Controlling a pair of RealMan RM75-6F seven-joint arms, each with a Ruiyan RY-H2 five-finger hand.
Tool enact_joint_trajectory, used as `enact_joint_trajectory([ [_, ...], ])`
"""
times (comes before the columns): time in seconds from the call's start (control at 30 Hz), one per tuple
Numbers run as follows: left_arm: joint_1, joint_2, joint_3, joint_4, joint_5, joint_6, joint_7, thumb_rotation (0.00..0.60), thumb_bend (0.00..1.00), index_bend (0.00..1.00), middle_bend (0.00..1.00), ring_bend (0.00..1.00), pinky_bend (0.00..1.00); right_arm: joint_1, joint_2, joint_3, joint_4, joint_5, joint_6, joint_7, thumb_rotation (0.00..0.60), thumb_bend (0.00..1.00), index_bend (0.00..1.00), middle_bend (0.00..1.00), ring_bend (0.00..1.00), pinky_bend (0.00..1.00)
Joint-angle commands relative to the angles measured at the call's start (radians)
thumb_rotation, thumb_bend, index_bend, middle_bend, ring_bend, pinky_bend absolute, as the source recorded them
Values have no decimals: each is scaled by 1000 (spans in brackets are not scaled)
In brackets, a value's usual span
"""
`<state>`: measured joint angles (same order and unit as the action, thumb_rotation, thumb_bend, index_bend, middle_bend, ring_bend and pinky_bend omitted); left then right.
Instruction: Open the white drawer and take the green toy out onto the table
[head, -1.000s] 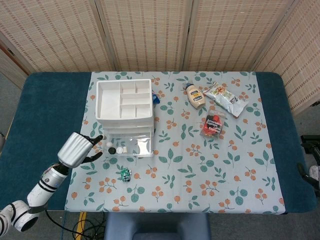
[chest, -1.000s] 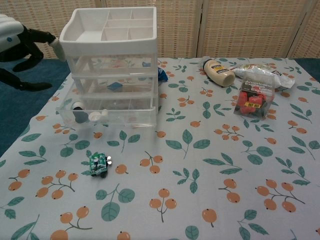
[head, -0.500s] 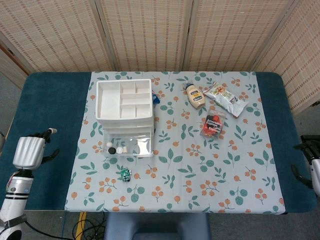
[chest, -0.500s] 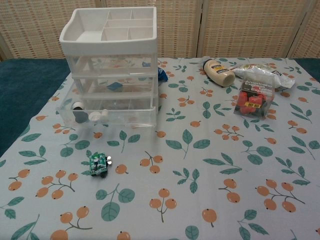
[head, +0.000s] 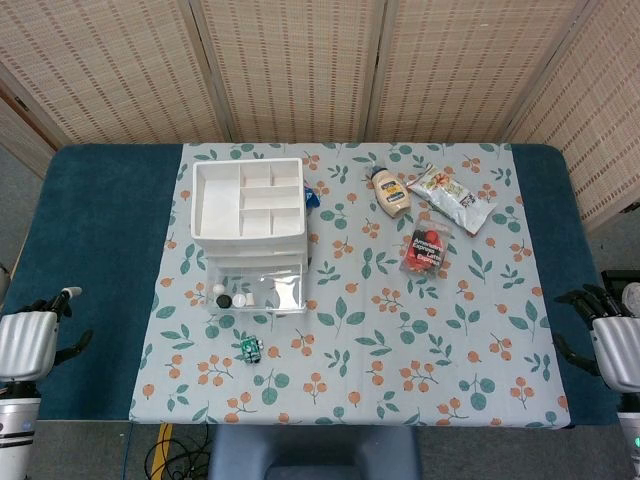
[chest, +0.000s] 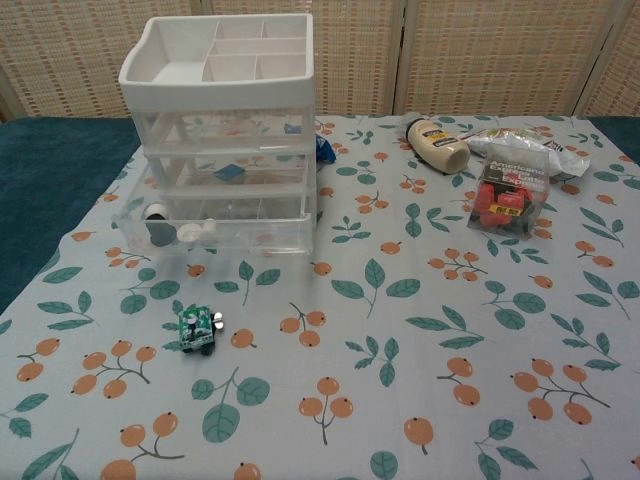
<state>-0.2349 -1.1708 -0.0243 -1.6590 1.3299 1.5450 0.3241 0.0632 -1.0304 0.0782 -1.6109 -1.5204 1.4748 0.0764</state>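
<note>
Pulled back off the drawer, left hand empty, fingers spread; green toy out on the surface, task looks done.

White drawer unit stands on the patterned cloth, bottom drawer pulled out. Green toy lies on the cloth just in front of it. Left hand and right hand — both empty, fingers apart — sit at opposite tabletop edges.
</note>
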Motion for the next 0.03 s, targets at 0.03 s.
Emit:
enact_joint_trajectory([
  [0.03, 17, 2, 14, -16, 20, 12, 17, 600, 226, 277, 500, 501, 578, -1, -3, -3, 5, -2, 2, 0, 600, 342, 277, 299, 198, 297],
])
